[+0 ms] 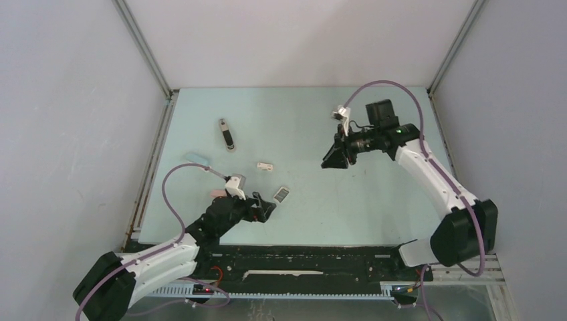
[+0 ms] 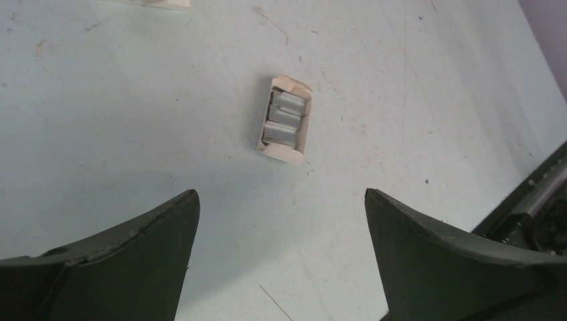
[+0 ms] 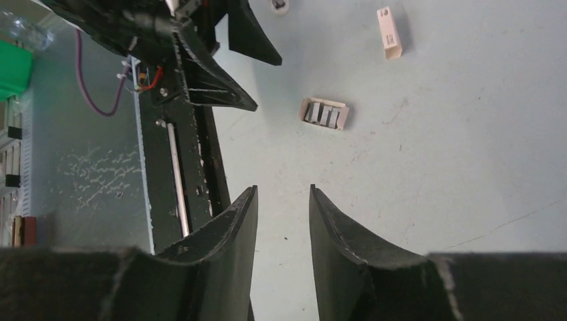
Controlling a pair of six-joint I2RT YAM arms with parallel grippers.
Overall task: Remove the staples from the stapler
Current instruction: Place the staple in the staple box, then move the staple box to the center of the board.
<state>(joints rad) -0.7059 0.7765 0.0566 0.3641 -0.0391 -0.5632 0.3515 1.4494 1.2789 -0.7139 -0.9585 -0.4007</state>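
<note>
Stapler (image 1: 227, 134) — open table (image 1: 374, 200) around (staples (image 2: 284, 119) apart)

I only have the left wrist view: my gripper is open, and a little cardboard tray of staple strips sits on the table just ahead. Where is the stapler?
Observer: The stapler lies on the table well past the tray, toward the far left, with no arm touching it.
Operator: And the right arm?
Observer: The right gripper hovers over the table to the right of the tray, its fingers a little apart and holding nothing.
Operator: Is anything lying between the tray and the stapler?
Observer: Yes, a small white box lies on the table between them.
</note>
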